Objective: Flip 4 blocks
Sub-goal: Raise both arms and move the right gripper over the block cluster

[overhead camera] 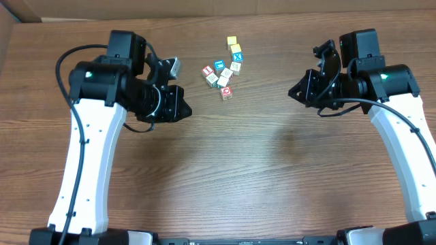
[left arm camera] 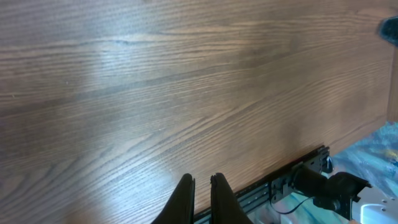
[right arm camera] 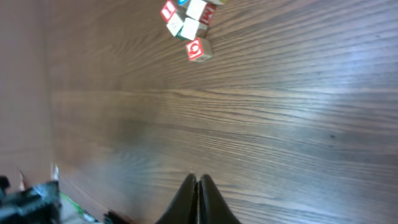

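Note:
The blocks (overhead camera: 223, 76) lie in a small cluster at the far middle of the table. A red-faced one (overhead camera: 227, 92) is nearest, and another red-lettered one (overhead camera: 208, 71) sits at the cluster's left. In the right wrist view the nearest red block (right arm camera: 196, 48) sits below the others (right arm camera: 189, 28) at the top edge. My left gripper (overhead camera: 179, 103) hovers left of the cluster, my right gripper (overhead camera: 294, 93) well to its right. Both are shut and empty: the left gripper (left arm camera: 202, 179) is over bare wood, the right gripper (right arm camera: 197, 178) points toward the blocks.
A yellow-faced cube (overhead camera: 231, 41) and blue-faced cubes (overhead camera: 237, 56) sit at the cluster's far side. The wooden table (overhead camera: 245, 170) has its front edge and a black rail (left arm camera: 298, 171) in the left wrist view.

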